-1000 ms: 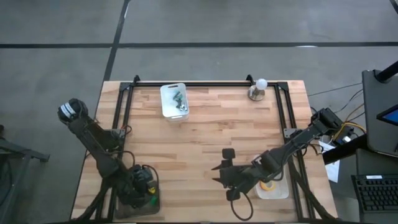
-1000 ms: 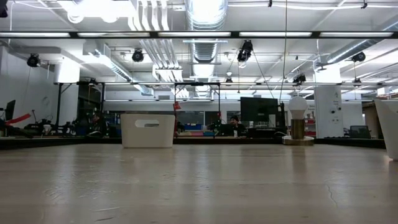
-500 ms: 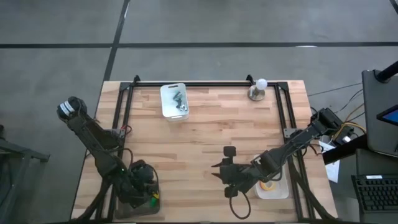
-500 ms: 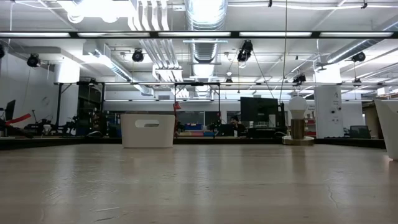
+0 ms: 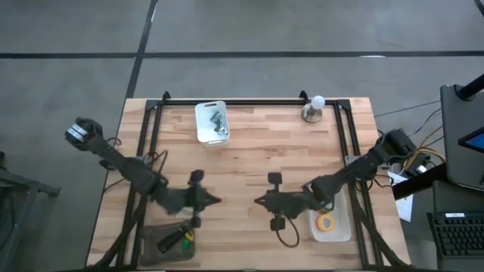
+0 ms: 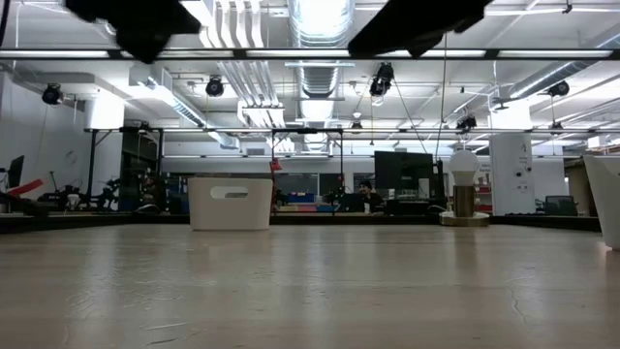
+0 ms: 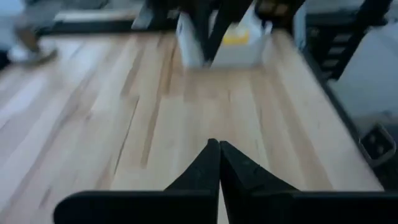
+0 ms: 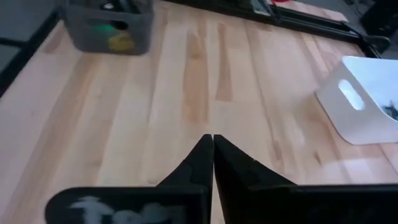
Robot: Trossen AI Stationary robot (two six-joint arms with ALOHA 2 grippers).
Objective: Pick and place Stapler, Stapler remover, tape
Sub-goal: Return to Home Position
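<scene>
A grey bin (image 5: 151, 243) at the near left holds a black stapler (image 5: 164, 242) with a green and a yellow piece (image 5: 185, 238) beside it. The bin also shows in the right wrist view (image 8: 109, 28). A yellow tape roll (image 5: 326, 223) lies in a white tray (image 5: 342, 230) at the near right. My left gripper (image 5: 215, 200) is shut and empty above the bare table, pointing toward the right edge; its shut fingers show in its wrist view (image 7: 219, 152). My right gripper (image 5: 259, 202) is shut and empty, pointing toward the left edge; it also shows in its wrist view (image 8: 212, 144).
A white bin (image 5: 212, 122) with small items stands at the far edge, left of centre. A bulb on a base (image 5: 313, 109) stands at the far right. A black frame (image 5: 249, 101) runs round the table. Bare wood lies between the two grippers.
My left gripper has risen from over the grey bin and swung toward the table's middle, now lying level and pointing right. My right gripper has shifted a little toward the far edge. Both arms now show at the top of the low view.
</scene>
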